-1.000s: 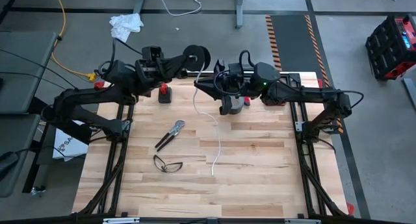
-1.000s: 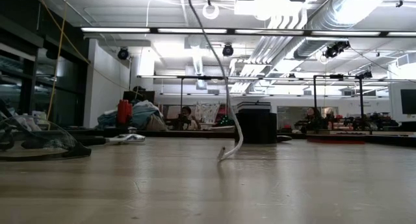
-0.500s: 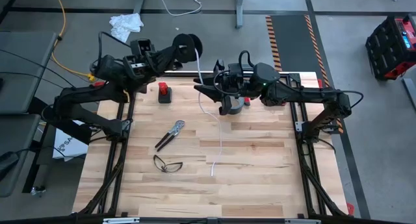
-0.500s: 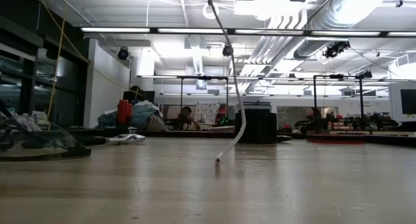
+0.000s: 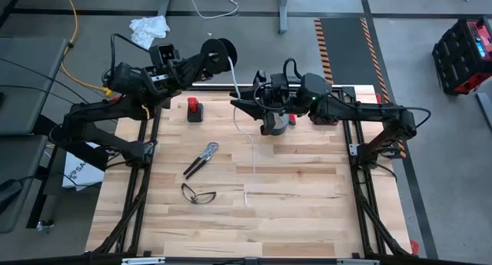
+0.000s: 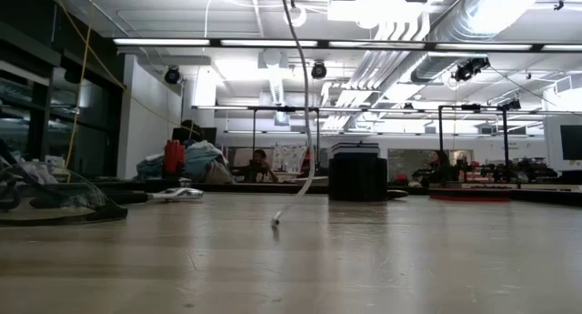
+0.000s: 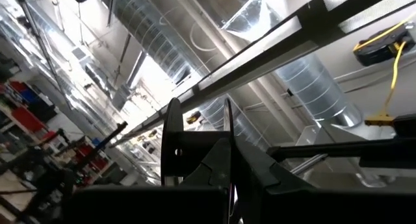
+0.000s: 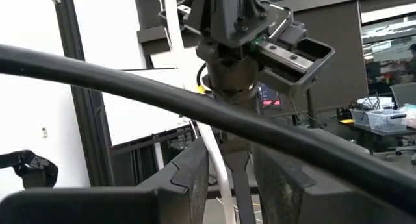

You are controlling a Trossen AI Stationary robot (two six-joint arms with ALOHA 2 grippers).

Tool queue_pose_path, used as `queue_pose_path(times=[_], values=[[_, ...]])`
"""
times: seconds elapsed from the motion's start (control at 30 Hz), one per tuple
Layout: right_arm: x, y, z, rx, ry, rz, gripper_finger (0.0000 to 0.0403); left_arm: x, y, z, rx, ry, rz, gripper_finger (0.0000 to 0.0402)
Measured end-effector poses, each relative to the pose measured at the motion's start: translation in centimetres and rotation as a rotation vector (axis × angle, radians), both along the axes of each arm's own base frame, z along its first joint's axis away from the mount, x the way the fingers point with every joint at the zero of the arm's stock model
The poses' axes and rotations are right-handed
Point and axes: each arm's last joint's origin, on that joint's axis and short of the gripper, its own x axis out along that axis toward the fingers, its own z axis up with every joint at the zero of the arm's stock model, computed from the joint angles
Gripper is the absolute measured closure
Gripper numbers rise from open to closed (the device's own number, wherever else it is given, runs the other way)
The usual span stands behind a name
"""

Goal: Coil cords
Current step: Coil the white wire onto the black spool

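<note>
My left gripper (image 5: 206,59) is shut on the small black round spool (image 5: 220,50), high over the table's far edge. The spool's two flanges show in the left wrist view (image 7: 198,143). The thin white cord (image 5: 247,134) hangs from the spool to the table, where its free end (image 5: 244,200) rests; the end also shows in the low view (image 6: 275,221). My right gripper (image 5: 238,104) is open, its fingers level and pointing toward the table's left. The cord (image 8: 220,172) runs down between them; I cannot tell whether it touches a finger. My left gripper holds the black spool (image 7: 195,152) at its finger ends, coming from the table's left. The spool is lifted clear, with the cord hanging slack below it. The fingers and the spool are both dark, so the exact part held cannot be told.
A grey tape roll (image 5: 277,124) stands under my right arm. A red and black object (image 5: 194,110) stands at the far left. Pliers (image 5: 201,159) and glasses (image 5: 197,193) lie left of the cord. People and benches show in the room beyond.
My left gripper has carried the spool toward the table's far left and tipped upward. The cord has been drawn after it: it still bends near its tip, and its free end has slid a little toward the left and far edges.
</note>
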Motion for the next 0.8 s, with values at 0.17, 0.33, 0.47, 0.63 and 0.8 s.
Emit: queue_pose_path(times=[0.17,0.33,0.47,0.63,0.8], values=[[-0.6,0.0,0.4,-0.003,0.0,-0.001,0.029,-0.6,0.0,0.2,0.014,0.0,0.045,0.0401],[-1.0,0.1,0.7,-0.024,0.016,-0.008,0.029,-1.5,0.0,0.6,0.029,0.008,0.101,0.0401],[-1.0,0.1,0.6,-0.018,0.019,-0.007,0.029,-1.5,0.0,0.6,0.03,0.014,0.102,0.0401],[-0.9,0.1,0.5,-0.018,0.026,-0.007,0.029,-1.4,0.2,0.5,0.03,0.025,0.11,0.0401],[-0.9,0.0,0.4,-0.017,0.036,-0.022,0.029,-1.4,0.4,0.5,0.028,0.025,0.119,0.0401]])
